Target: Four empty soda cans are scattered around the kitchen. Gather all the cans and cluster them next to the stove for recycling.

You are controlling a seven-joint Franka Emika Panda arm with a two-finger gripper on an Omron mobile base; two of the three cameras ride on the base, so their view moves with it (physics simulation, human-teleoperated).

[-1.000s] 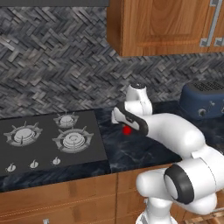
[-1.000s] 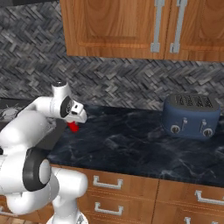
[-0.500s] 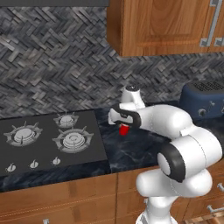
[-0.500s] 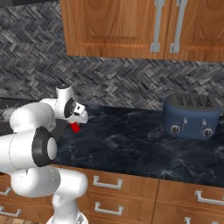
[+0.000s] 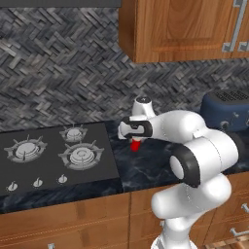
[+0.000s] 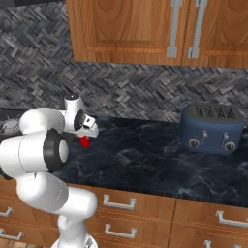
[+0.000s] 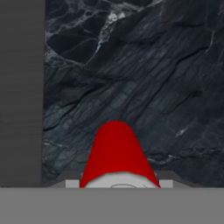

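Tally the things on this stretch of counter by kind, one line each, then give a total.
Red soda can, held in the gripper above the counter: 1
Black gas stove: 1
Blue toaster: 1
Total: 3

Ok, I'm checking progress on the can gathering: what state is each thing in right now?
red soda can: held in the claw, hanging above the counter just right of the stove.
claw: shut on the red soda can.
stove: burners unlit, nothing on it.
blue toaster: slots empty, standing on the counter.
upper cabinets: doors closed.
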